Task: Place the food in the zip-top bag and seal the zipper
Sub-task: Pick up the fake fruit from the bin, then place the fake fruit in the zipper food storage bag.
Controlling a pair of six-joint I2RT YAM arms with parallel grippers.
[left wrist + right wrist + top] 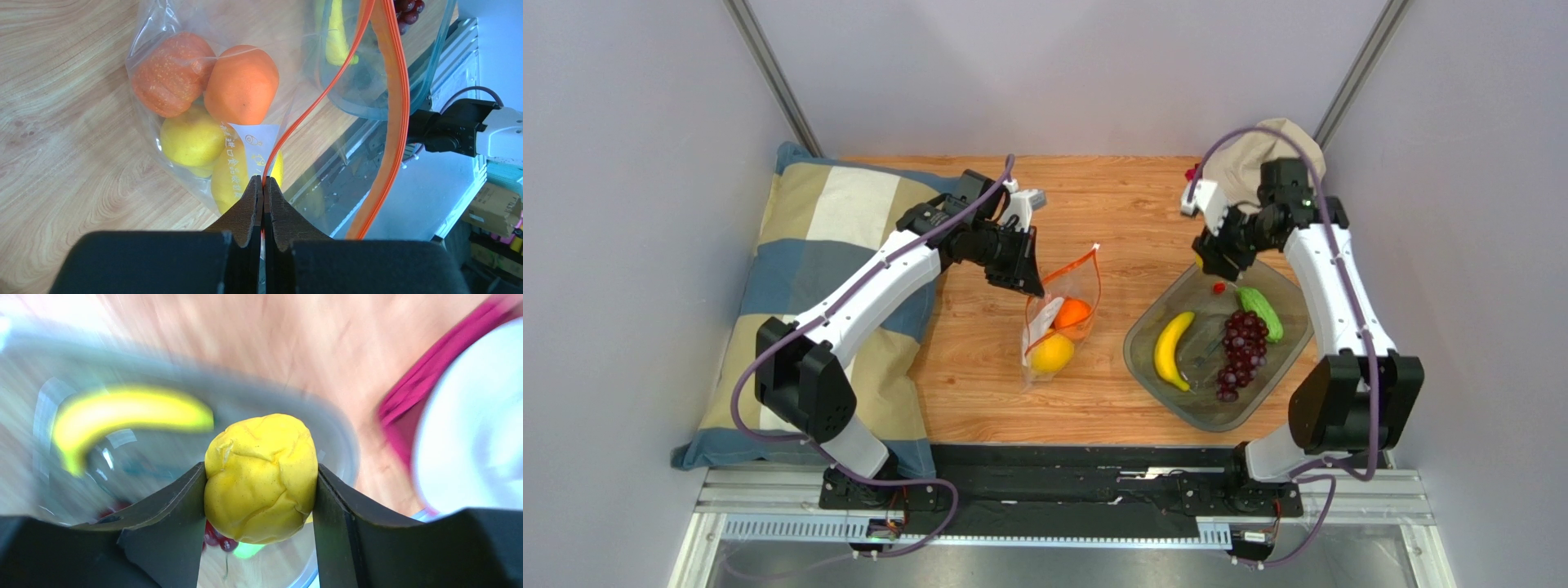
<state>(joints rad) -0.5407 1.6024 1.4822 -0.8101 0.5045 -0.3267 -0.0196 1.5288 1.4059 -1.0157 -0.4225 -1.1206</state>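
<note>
Wood-grain tabletop (977,368) carries the scene, walled in pale grey, with a checked pillow (817,245) along its left side.

The left hand (264,184) has its dark fingers pressed flat together, pinching the zipper (313,101), a thin orange-red strip that rises away from the fingertips in a curve, so the mouth stands open. Below and beyond this hand hangs the zip-top bag (1044,331), clear crinkly film with a white label. Its long axis runs from the lifted mouth at the hand down toward the near edge, and its bottom rests on the wood. Inside sit a smooth orange (241,82), a rough-skinned pumpkin (174,73) touching it, and a lemon (191,139) just beneath both.

The right hand (260,478) is clamped on a yellow fruit (264,453), rounded and creased, with a finger touching each side. Under this hand lies a grey translucent tray (1143,368) with rounded corners. In it the banana (1171,349) lies curved, its long axis running far to near. The dark grape bunch (1241,353) lies beside it along the same line, and a small red piece (1259,312) sits closest to the hand. The right wrist view is blurred.
</note>
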